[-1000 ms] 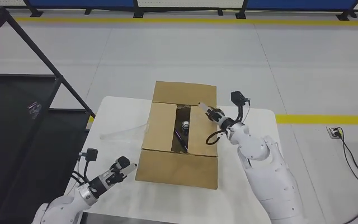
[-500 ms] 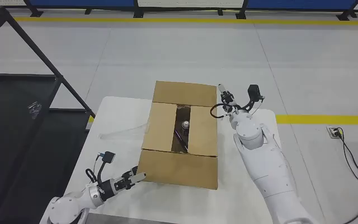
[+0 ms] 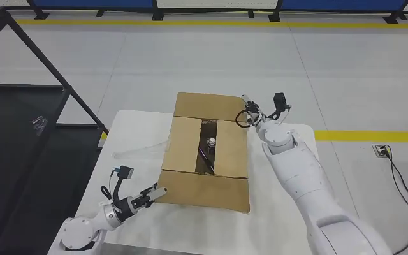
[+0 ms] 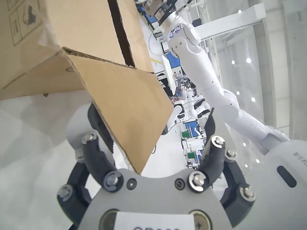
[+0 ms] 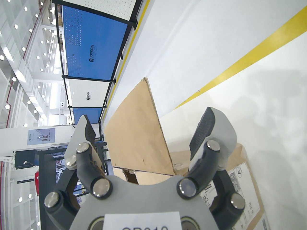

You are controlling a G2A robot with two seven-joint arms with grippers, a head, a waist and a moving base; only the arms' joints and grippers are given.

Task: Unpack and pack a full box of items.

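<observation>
A brown cardboard box (image 3: 205, 152) stands on the white table (image 3: 137, 131). Its far and near outer flaps are spread out; the two inner flaps lie almost flat with a gap between them. Through the gap I see a white-capped bottle (image 3: 211, 140) and a dark item (image 3: 204, 157). My left gripper (image 3: 157, 190) (image 4: 153, 130) is open, with the near flap's (image 4: 124, 101) left corner between its fingers. My right gripper (image 3: 248, 104) (image 5: 146, 128) is open at the far flap's (image 5: 134, 130) right corner, the flap edge between its fingers.
A sheet of clear plastic film (image 3: 136, 150) lies on the table left of the box. A black metal frame (image 3: 48, 67) stands off the table's left side. Bare table runs along the left of the box and to its right.
My right gripper left the right inner flap and swung out to the far flap's right corner. My left gripper moved forward and right, up to the near flap's corner.
</observation>
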